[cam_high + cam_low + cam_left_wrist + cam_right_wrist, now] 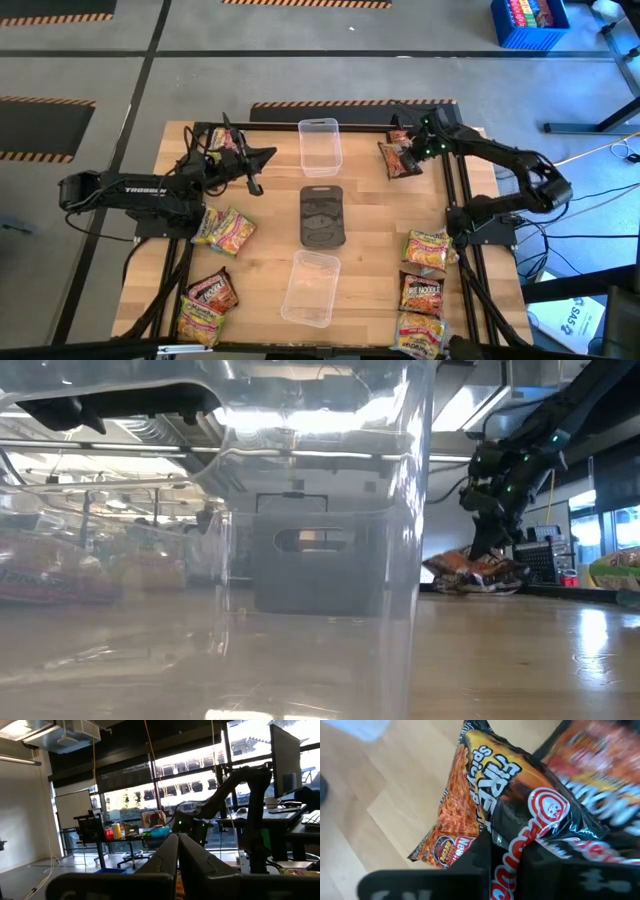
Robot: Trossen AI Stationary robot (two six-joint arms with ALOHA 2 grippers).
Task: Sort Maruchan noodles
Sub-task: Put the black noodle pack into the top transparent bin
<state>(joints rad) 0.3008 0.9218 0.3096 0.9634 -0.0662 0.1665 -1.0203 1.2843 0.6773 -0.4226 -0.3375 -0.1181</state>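
A dark brown-red Maruchan noodle packet [485,785] hangs above the table's far right, with my right gripper [509,857] shut on it from above. A second dark packet [399,136] lies just behind it. More noodle packets lie on the left side [225,230] and the right side [428,248] of the table. My left gripper [256,186] hangs shut and empty above the table's far left; in the left wrist view its gripper [177,845] points across at the right arm. My right gripper pinches the dark packet's end by the red Maruchan logo [512,837] between its two fingers. The fingers slant down onto it from above. The packet's other end [450,570] hangs clear of the table top.
One clear tray [320,145] stands at the far middle and another [310,288] at the near middle, with a dark grey lid [323,215] between them. Several packets lie near the front corners [210,295] [421,293]. A black frame [458,200] borders the table.
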